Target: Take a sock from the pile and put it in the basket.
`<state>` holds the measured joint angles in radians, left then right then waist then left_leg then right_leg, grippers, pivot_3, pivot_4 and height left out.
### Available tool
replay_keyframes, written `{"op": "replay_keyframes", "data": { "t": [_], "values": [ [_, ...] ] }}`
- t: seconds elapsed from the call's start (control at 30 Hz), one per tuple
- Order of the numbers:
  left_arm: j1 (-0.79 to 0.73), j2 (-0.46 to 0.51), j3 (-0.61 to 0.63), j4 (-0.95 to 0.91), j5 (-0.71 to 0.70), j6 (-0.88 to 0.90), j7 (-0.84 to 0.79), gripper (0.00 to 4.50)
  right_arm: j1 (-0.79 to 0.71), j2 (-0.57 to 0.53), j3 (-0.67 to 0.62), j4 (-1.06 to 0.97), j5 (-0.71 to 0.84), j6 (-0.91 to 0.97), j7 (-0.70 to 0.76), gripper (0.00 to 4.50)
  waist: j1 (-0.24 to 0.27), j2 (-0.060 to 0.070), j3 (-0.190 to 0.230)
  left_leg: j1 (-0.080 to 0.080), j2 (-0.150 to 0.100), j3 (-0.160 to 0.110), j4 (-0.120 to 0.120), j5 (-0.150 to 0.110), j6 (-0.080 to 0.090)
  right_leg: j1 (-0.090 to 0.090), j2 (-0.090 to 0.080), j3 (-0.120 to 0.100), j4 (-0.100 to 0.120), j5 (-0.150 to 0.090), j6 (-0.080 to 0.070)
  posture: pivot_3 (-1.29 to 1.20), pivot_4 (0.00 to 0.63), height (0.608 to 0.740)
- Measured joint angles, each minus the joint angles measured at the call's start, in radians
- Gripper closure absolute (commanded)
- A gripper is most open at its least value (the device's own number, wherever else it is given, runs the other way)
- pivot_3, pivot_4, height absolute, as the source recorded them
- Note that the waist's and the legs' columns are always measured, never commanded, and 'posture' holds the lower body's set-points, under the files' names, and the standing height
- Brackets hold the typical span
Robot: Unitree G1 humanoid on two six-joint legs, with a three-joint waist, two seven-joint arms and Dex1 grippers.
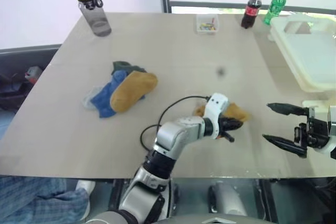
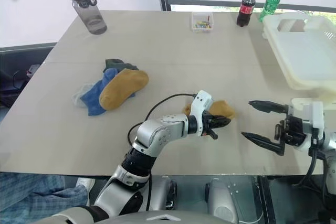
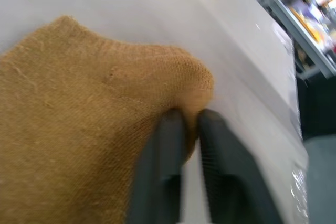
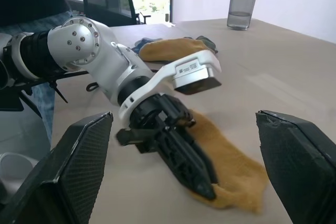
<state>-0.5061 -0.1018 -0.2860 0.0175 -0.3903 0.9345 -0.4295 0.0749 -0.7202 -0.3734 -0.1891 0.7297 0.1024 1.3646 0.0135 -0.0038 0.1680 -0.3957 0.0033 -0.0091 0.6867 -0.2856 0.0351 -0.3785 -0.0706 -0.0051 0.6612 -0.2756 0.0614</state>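
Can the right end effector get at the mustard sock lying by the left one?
Probably yes. The right end effector is wide open and faces the mustard sock across bare table. The left end effector sits on the sock's near end, leaving its far end free.

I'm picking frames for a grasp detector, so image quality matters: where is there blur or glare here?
Left wrist view: the mustard sock is fairly sharp, but the left end effector fingers and the background are smeared. Left eye view: the basket is washed out by window light, and a dark smudge hangs over the table. Right wrist view: crisp, window bright.
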Motion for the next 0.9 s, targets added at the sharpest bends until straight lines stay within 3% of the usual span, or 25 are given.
{"op": "replay_keyframes", "data": {
  "t": [0.07, 0.1, 0.47, 0.6, 0.9],
  "values": [
    [0.002, -0.004, 0.012, 0.000, 0.003, -0.009, 0.015, 1.22, 0.005, 0.000, -0.001, 0.000, 0.000, 0.000, 0.000, 0.00, 0.001, 0.000, 0.000, 0.000, 0.000, 0.000, 0.000, 0.000, 0.000, 0.000, 0.000, 0.000, 0.000, 0.000, 0.000, 0.00, 0.150, 0.740],
    [0.002, -0.008, 0.013, -0.001, 0.003, -0.012, 0.019, 0.96, 0.005, 0.000, -0.001, 0.000, 0.000, 0.000, 0.000, 0.00, 0.001, 0.000, 0.000, 0.000, 0.000, 0.000, 0.000, 0.000, 0.000, 0.000, 0.000, 0.000, 0.000, 0.000, 0.000, 0.00, 0.150, 0.740],
    [-0.009, 0.093, 0.063, -0.131, -0.028, -0.015, -0.031, 0.96, 0.005, 0.000, 0.000, -0.007, 0.000, 0.000, -0.002, 0.00, 0.002, 0.000, 0.000, 0.000, 0.000, 0.000, 0.000, 0.002, -0.004, 0.000, 0.000, 0.000, 0.000, 0.000, 0.000, 0.00, 0.150, 0.740],
    [-0.070, 0.129, 0.164, -0.145, -0.020, -0.057, 0.015, 0.96, 0.005, 0.000, 0.000, -0.009, 0.002, 0.001, -0.002, 0.00, 0.001, 0.000, 0.000, 0.000, 0.000, 0.000, 0.000, 0.002, -0.004, 0.000, 0.000, 0.000, 0.000, 0.000, 0.000, 0.00, 0.150, 0.740],
    [-0.039, 0.263, 0.240, -0.139, 0.183, -0.135, 0.232, 0.96, 0.015, 0.000, 0.000, -0.011, 0.002, 0.001, -0.001, 0.00, 0.003, 0.000, 0.000, 0.000, -0.001, 0.000, 0.000, 0.002, -0.004, 0.000, -0.001, 0.000, -0.001, 0.000, 0.000, 0.00, 0.150, 0.740]
  ]
}}
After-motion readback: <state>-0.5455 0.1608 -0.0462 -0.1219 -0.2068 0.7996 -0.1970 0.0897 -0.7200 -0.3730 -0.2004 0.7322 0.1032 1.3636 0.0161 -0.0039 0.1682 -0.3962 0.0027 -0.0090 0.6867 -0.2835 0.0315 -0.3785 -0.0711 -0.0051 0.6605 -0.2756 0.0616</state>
